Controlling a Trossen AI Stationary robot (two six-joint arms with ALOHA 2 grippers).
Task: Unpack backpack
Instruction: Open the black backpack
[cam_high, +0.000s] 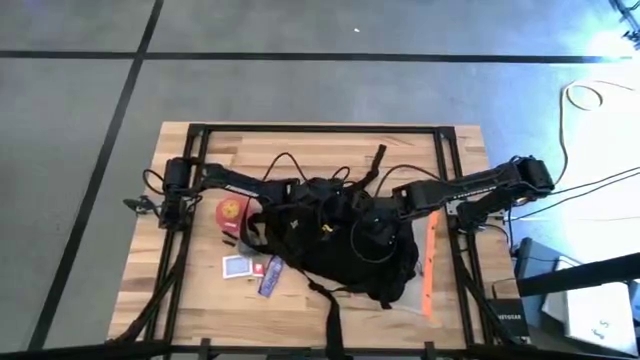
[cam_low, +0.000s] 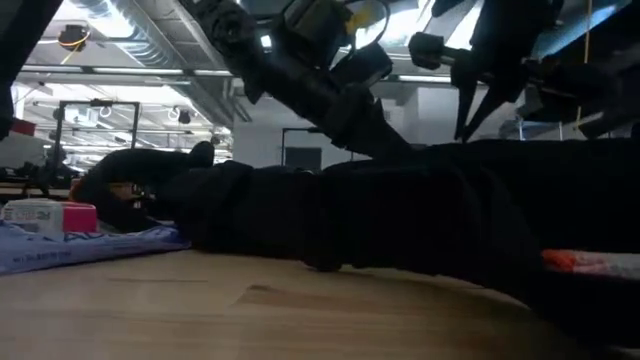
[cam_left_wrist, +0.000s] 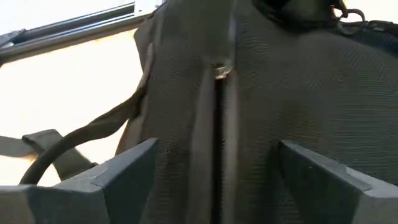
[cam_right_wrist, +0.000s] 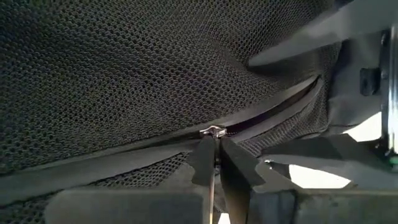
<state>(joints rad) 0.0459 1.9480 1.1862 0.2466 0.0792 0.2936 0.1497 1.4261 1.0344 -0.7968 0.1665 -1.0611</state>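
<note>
The black backpack (cam_high: 340, 240) lies flat in the middle of the table, with its straps (cam_high: 330, 310) trailing toward the near edge. My left gripper (cam_left_wrist: 221, 165) is open over the backpack's left part (cam_high: 300, 200). Its fingers stand on either side of a zipper line (cam_left_wrist: 217, 112); I cannot tell whether they touch the fabric. My right gripper (cam_right_wrist: 217, 165) reaches in from the right (cam_high: 377, 217) over the mesh side (cam_right_wrist: 124, 74). It is shut on a zipper pull. My right gripper pinches the small metal zipper pull (cam_right_wrist: 214, 134) between its two fingertips (cam_right_wrist: 239, 165), where the zipper runs across the backpack's mesh panel. Only the fingers' free ends are on it. The backpack stays lying on the table.
Left of the backpack lie a red round item (cam_high: 232, 210), a small blue-and-white box (cam_high: 237, 267) and a blue packet (cam_high: 270, 276). An orange strip (cam_high: 431, 265) lies along the backpack's right side. Cables (cam_high: 300, 165) loop over the far part of the table.
</note>
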